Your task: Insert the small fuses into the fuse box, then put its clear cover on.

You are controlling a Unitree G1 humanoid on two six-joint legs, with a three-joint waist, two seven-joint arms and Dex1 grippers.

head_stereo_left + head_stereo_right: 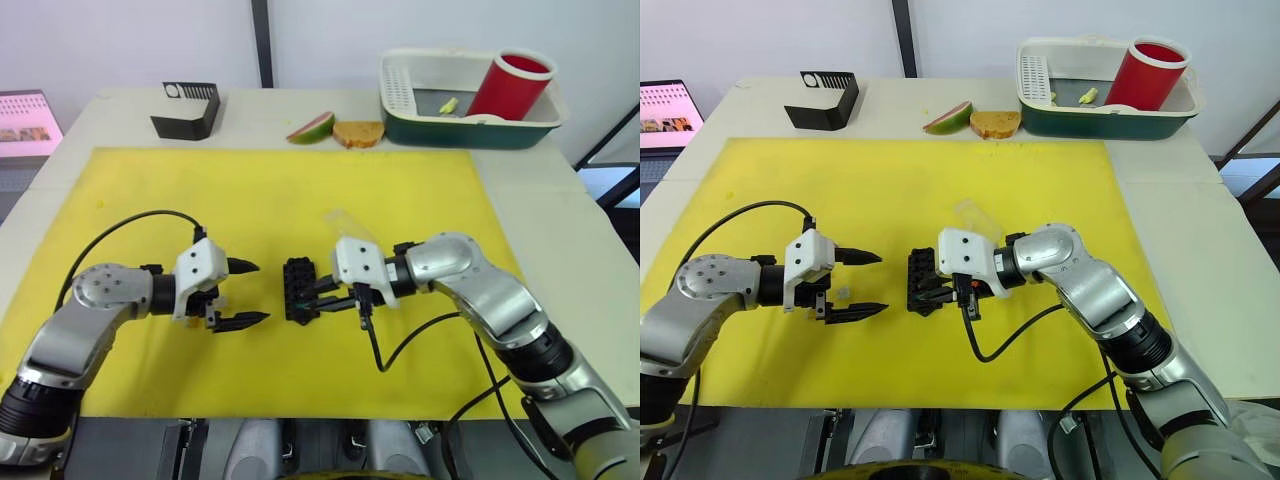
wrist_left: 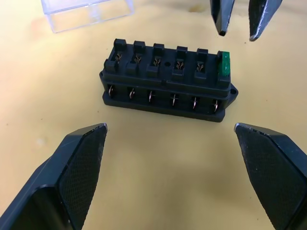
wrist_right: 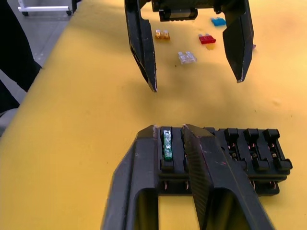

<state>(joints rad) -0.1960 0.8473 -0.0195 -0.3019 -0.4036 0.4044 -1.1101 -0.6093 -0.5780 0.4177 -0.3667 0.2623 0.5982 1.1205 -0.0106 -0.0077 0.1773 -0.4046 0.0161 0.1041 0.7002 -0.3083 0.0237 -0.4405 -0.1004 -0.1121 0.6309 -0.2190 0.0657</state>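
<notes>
The black fuse box (image 1: 298, 288) lies on the yellow mat (image 1: 300, 200) between my two grippers. One green fuse (image 2: 223, 64) stands in its end slot. My right gripper (image 3: 170, 128) hovers over that end, its fingers a little apart on either side of the green fuse and not gripping it. My left gripper (image 1: 258, 292) is wide open and empty on the box's other side, a short way off. Several loose small fuses lie near the left gripper: orange (image 3: 161, 34), red (image 3: 207, 39), blue (image 3: 218, 21), clear (image 3: 187, 57). The clear cover (image 1: 345, 222) rests just beyond the box.
At the back left of the table stands a black angled stand (image 1: 187, 110). A mango slice (image 1: 311, 127) and bread (image 1: 358, 133) lie at the back centre. A dish tub (image 1: 450, 125) holding a red cup (image 1: 510, 85) sits at the back right.
</notes>
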